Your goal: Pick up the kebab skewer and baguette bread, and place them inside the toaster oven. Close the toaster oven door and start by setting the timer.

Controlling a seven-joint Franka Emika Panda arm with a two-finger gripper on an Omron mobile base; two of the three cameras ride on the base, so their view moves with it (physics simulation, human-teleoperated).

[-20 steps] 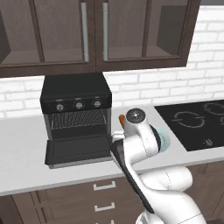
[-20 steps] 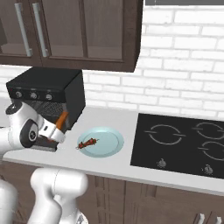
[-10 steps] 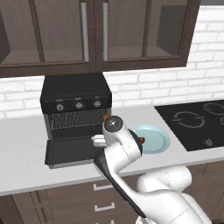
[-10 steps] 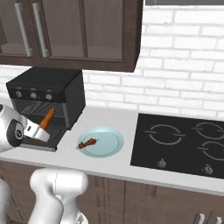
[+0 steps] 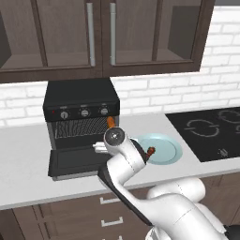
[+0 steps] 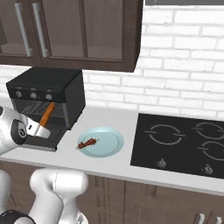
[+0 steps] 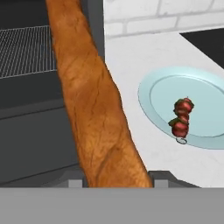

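Gripper [image 6: 41,129] clamped on baguette [image 6: 47,113], angled up before open oven [image 6: 52,94], over dropped door [image 5: 77,161]. Skewer [image 6: 87,142] on plate [image 6: 109,142], near left rim, beside door edge.

Rough, crusty baguette bread [image 7: 94,109]; smooth, perhaps glazed pale plate [image 7: 153,98]; wire rack [image 7: 26,50].

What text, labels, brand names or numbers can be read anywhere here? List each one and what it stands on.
No readable text in these pictures.
Toaster oven: marks around its three knobs, too small and blurred to read.
Cooktop: ring markings and two front dials, no legible characters.
Pale blue plate, baguette bread and kebab skewer: no lettering.
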